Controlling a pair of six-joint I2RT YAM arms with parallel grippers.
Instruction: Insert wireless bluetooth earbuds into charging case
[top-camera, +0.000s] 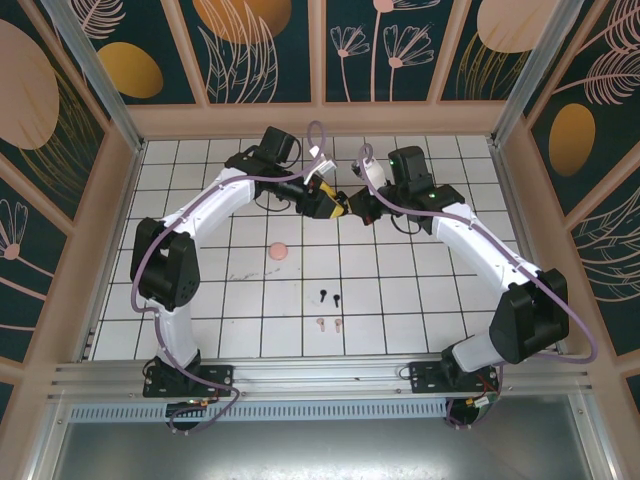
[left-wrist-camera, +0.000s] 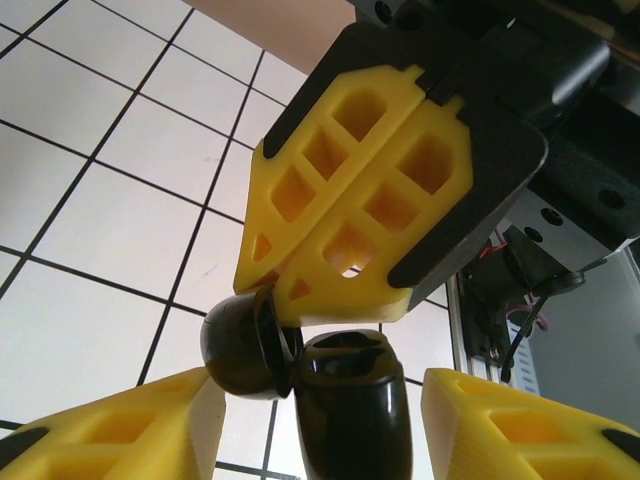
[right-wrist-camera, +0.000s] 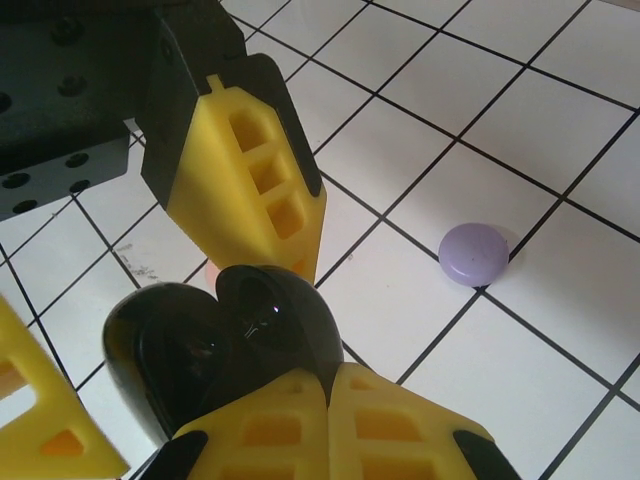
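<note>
the right gripper (right-wrist-camera: 330, 385) is pinched tight on the rim of the open black case (right-wrist-camera: 230, 330); the left gripper (left-wrist-camera: 315, 390) stands half open around it, apparently not touching. nothing looks inserted yet: the top view shows black earbuds (top-camera: 322, 295) and pink earbuds (top-camera: 320, 323) loose on the table (top-camera: 420, 300) near a pink case (top-camera: 279, 251), while the right wrist view adds a closed lilac case (right-wrist-camera: 474, 254).

White gridded tabletop (top-camera: 400, 300); dark floral wall panels (top-camera: 270, 50); wooden frame (top-camera: 320, 118).

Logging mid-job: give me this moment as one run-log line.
right gripper: shut on glossy black charging case | left gripper: open, fingers flanking case | black stemmed earbuds, pink stemmed earbuds: loose on tiled table
</note>
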